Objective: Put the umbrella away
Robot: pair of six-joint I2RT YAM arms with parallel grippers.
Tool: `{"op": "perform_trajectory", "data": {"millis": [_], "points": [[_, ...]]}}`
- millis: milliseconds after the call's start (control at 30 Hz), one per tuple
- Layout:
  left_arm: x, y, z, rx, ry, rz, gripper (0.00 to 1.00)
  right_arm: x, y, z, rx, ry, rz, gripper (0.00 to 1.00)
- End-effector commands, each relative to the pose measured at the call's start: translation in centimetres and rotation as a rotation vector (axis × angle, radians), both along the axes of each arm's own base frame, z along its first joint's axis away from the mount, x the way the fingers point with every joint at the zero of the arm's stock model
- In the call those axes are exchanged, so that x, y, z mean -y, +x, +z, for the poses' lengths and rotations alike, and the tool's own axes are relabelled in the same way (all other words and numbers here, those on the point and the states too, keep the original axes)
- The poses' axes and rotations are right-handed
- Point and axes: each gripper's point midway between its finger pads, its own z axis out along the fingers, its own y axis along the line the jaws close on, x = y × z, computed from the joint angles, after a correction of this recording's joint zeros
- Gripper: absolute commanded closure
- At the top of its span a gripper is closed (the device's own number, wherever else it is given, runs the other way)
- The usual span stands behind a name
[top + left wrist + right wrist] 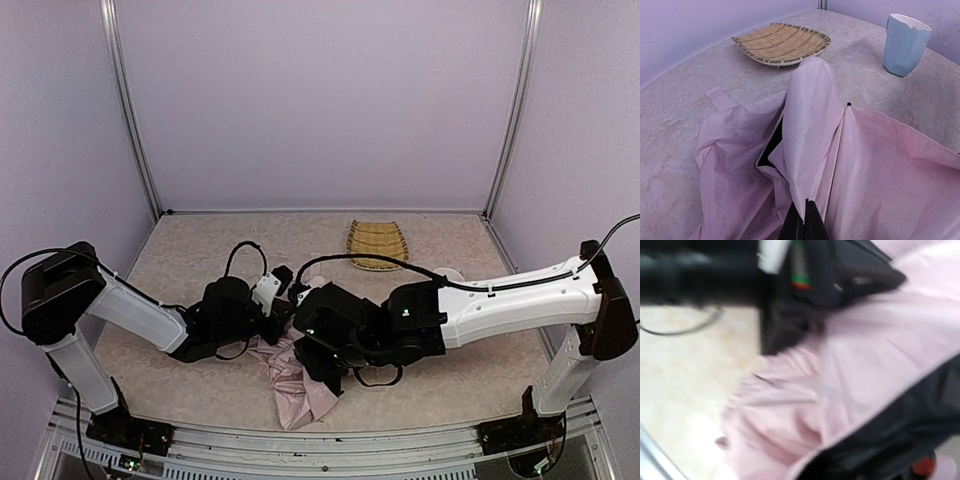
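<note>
the umbrella (296, 388) lies collapsed and crumpled near the middle of the surface's (190, 255) near edge. its shiny pale-pink fabric spreads in loose folds, with slivers of black lining showing between them. in the left wrist view one tall fold stands up from the heap. a small black rib tip pokes out just right of it, and a short pink tab lies flat on the surface at the fabric's left side. the left claw (805, 222) is clenched, its two dark fingertips pressed together at the base of that raised fold, pinching the fabric. the right claw (322, 366) hangs low over the umbrella from the right side, close beside the left one. its wrist view is badly blurred, showing only pink cloth and dark shapes, so i cannot tell whether it is released or grasping anything. a woven yellow tray (378, 245) sits by the far edge, right of the middle. a pale blue cup (904, 44) stands upright apart from the tray, toward the right edge.
</note>
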Motion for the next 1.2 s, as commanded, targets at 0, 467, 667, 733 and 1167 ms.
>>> {"op": "perform_trajectory", "data": {"millis": [0,467,667,733,1167], "points": [[-0.4,-0.8,-1.3,-0.033,0.016,-0.012,1.0,1.4,0.5,-1.0,-0.017,-0.065,-0.077,0.5],[0.8,-1.6,-0.5,-0.041,-0.009,-0.096,0.93,-2.5,-1.2,2.6,-0.24,0.437,0.341,1.0],[0.2,-1.4,-0.1,-0.039,-0.023,-0.076,0.48,-1.2,-2.0,5.5,-0.209,0.566,0.484,1.0],[-0.5,-1.3,0.9,-0.017,-0.033,-0.056,0.28,-0.8,-1.4,5.4,-0.206,0.559,0.484,1.0],[-4.9,-4.7,10.7,0.125,-0.221,-0.013,0.01,1.5,0.6,4.5,-0.177,0.557,0.453,1.0]]}}
